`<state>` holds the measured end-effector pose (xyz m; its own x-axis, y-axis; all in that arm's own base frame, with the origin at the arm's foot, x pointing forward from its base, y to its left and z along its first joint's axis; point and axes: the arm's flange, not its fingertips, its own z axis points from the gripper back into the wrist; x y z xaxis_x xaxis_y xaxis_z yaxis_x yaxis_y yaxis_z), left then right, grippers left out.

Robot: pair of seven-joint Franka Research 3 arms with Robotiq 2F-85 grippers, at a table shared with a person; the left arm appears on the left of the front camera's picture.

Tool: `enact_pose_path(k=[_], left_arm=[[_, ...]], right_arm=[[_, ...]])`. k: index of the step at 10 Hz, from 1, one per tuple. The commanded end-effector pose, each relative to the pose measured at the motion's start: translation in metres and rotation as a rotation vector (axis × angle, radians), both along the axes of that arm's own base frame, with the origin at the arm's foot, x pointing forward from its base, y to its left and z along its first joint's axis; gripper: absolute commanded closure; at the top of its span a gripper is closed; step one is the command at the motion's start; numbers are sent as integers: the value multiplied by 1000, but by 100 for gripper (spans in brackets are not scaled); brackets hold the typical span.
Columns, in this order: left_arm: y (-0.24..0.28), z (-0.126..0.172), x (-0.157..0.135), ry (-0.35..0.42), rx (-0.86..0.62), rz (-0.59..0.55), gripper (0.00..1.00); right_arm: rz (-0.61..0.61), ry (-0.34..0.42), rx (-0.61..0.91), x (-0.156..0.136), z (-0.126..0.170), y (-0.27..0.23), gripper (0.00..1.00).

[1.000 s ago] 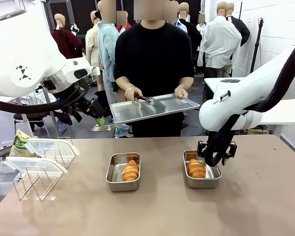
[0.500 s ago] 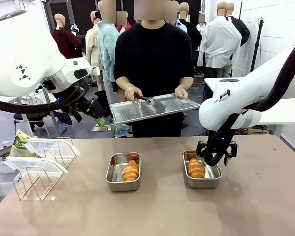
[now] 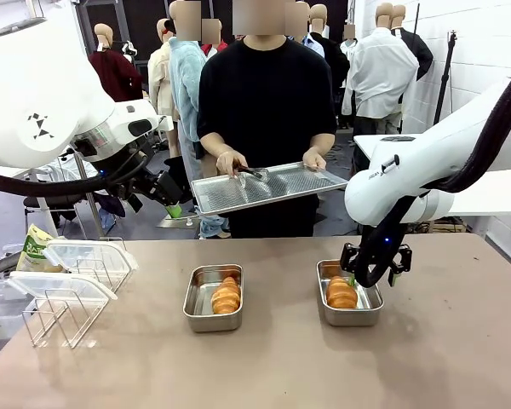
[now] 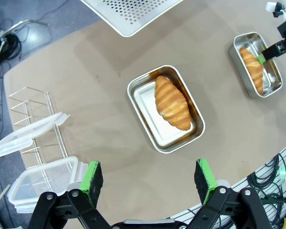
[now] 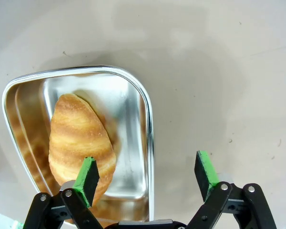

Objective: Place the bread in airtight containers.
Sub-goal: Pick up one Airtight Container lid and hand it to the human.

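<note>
— What's across the brown table?
— A person in a black T-shirt stands at the far side. In front of them is a flat perforated metal tray, slightly tilted, and a dark utensil lies on its left part.
— And on the left?
— A wire rack stands near the table's left edge. Behind it, farther left, there's a yellow-green printed snack bag.

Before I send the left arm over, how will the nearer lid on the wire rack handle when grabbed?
Probably light and somewhat flexible: the lid looks like thin clear plastic. It rests loose and tilted on the wire rack, so a nudge could slide it off.
</note>
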<state>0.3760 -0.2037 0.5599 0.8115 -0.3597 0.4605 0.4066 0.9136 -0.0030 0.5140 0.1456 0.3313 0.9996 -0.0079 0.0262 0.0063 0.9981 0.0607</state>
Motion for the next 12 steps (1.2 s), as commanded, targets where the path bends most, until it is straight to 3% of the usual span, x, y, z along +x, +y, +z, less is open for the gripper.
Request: enact_pose_path(k=[1, 5, 6, 7, 12], left_arm=[[1, 0, 0, 2, 2, 0, 0], [1, 0, 0, 2, 2, 0, 0], [1, 0, 0, 2, 2, 0, 0], [1, 0, 0, 2, 2, 0, 0], [1, 0, 0, 2, 2, 0, 0]], right_arm=[[-2, -13, 5, -1, -1, 0, 0], [0, 0, 0, 0, 0, 0, 0], [-8, -107, -60, -25, 30, -9, 0], [-13, -166, -60, -45, 54, -14, 0], [239, -364, 39, -115, 138, -42, 0]])
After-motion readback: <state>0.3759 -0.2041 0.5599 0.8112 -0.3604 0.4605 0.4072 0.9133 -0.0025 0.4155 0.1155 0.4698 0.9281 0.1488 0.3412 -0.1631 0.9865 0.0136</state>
